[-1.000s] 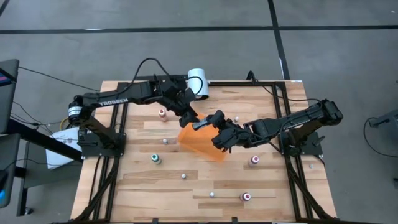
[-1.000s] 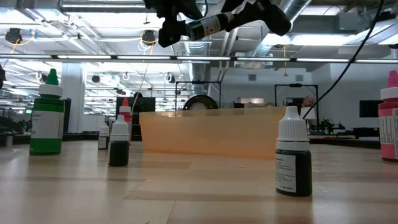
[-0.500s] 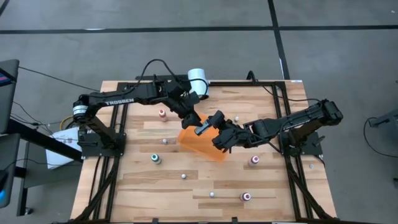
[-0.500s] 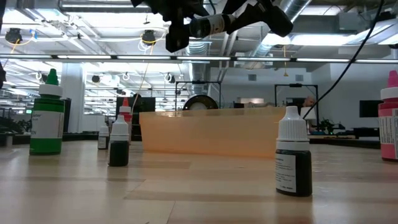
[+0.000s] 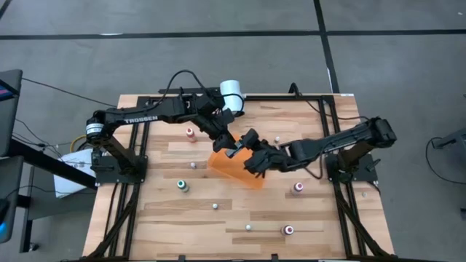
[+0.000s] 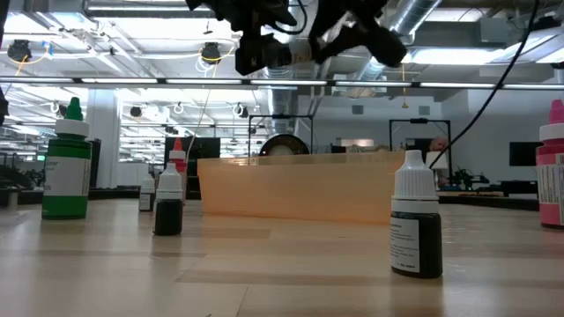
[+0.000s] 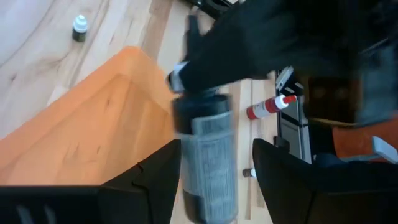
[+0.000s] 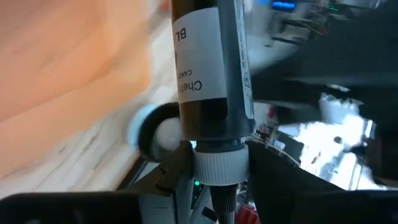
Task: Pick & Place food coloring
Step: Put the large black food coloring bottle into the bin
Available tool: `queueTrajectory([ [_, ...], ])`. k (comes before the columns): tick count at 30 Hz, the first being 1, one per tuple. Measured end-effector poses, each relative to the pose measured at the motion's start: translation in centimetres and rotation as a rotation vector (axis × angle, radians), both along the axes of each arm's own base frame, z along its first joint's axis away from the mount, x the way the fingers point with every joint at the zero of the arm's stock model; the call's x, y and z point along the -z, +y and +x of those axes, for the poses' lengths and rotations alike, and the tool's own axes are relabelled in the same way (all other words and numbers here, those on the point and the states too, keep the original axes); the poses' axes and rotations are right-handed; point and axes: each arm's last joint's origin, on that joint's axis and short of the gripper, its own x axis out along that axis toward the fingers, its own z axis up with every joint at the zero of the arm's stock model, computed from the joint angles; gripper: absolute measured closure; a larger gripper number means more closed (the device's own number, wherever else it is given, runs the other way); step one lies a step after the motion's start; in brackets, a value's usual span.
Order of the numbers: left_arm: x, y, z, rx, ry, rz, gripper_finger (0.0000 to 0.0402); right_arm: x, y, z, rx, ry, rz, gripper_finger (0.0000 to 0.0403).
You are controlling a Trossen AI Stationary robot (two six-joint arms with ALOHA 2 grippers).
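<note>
Pale matt wood table; translucent orange plastic tray; glossy plastic bottles.

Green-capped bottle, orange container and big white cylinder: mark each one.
green-capped bottle [image 6: 67,163]: low view, on its label.
orange container [image 5: 231,169]: high view, on its bare floor.
white cylinder [image 5: 232,95]: high view, on its top end.

wooden table, pale planks, black frame rails on top. orange tray near middle. white cylinder at far edge. small bottles scattered apart: red-topped, green-topped, two pink-topped. low view: dark bottle nearest, another dark bottle beside green.
</note>
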Motion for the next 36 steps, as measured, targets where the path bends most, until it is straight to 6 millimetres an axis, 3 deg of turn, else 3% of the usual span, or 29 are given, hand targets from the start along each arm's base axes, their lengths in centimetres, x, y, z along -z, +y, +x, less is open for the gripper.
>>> queueTrajectory([
  [5,0.4,0.0,-0.2,-0.005,0.030,0.000,0.0210,1.6,0.2,0.8,0.004,0.041,-0.011,0.0273],
  [13,2.2,0.6,-0.8,-0.024,0.108,-0.014,0.0210,1.6,0.3,1.0,0.003,0.024,-0.006,0.0281],
  [36,2.9,0.7,-0.1,-0.054,0.126,0.011,0.0210,1.8,0.2,0.7,0.017,0.050,0.001,0.0273],
])
